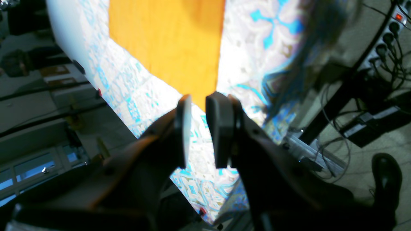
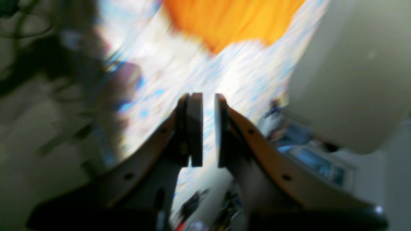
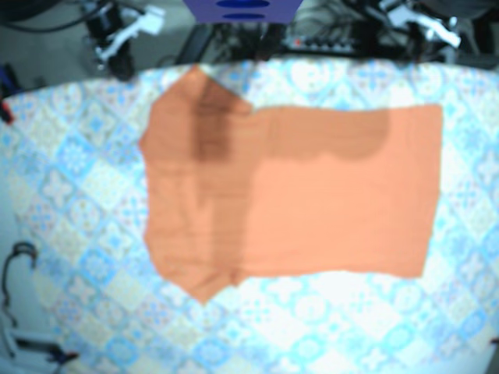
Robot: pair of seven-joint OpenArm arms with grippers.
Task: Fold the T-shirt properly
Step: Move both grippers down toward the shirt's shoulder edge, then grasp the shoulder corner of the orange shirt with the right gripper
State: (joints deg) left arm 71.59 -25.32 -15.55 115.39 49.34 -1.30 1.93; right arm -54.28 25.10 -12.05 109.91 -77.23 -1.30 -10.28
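Observation:
An orange T-shirt (image 3: 288, 195) lies spread flat on the blue-and-white patterned tablecloth (image 3: 70, 195), with its sleeves toward the base view's left. In the left wrist view, my left gripper (image 1: 200, 98) hangs above the table's edge, short of the shirt (image 1: 167, 41). Its pads are almost together with nothing between them. My right gripper (image 2: 208, 96) is also held off the shirt (image 2: 231, 19), with only a thin slit between its pads and nothing held. Both arms (image 3: 129, 31) (image 3: 425, 23) sit at the table's far edge, off the cloth.
A power strip with cables (image 1: 385, 35) and a black shoe (image 1: 387, 179) are on the floor beside the table. A cable loop (image 3: 15, 265) lies at the table's left edge. Dark gear (image 3: 327, 35) stands behind the far edge.

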